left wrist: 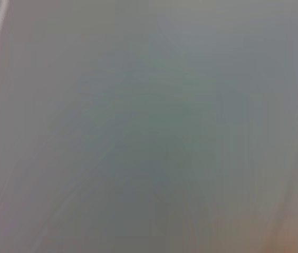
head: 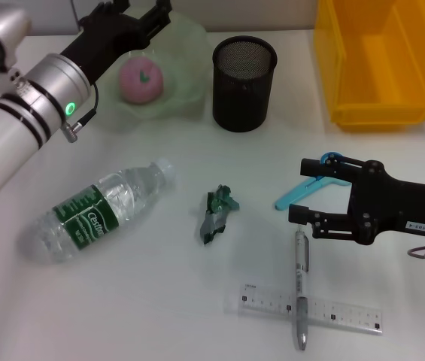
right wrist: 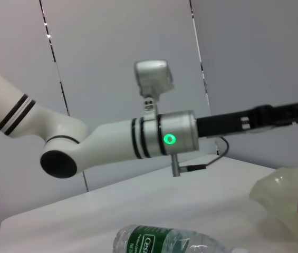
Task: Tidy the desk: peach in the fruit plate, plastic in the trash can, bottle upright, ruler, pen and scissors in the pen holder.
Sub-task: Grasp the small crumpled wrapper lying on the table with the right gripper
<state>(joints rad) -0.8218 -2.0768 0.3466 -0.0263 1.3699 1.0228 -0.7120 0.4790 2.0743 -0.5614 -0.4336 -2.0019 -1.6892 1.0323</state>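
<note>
The peach point(head: 142, 80) already sits in the pale green fruit plate point(head: 189, 45) at the far left of the desk, so that part looks done. The left gripper point(head: 144, 16) hangs just above the plate's far rim, its fingers spread and holding nothing; its best move is to lift straight up before swinging away, so that it does not clip the rim or roll the fruit.

Everything else waits. The bottle point(head: 99, 212) lies on its side, well apart from the plate. The crumpled green plastic point(head: 217, 213) lies near the desk's middle. The right gripper point(head: 308, 189) hovers low with its jaws wide and empty, just beside the blue-handled scissors point(head: 310, 184) and above the top of the pen point(head: 301, 289), which lies across the ruler point(head: 311, 308).

The scissors seem the likely pick: the fingers should close across the handles, not the blades. The mesh pen holder point(head: 244, 73) stands near the yellow bin point(head: 381, 64).
</note>
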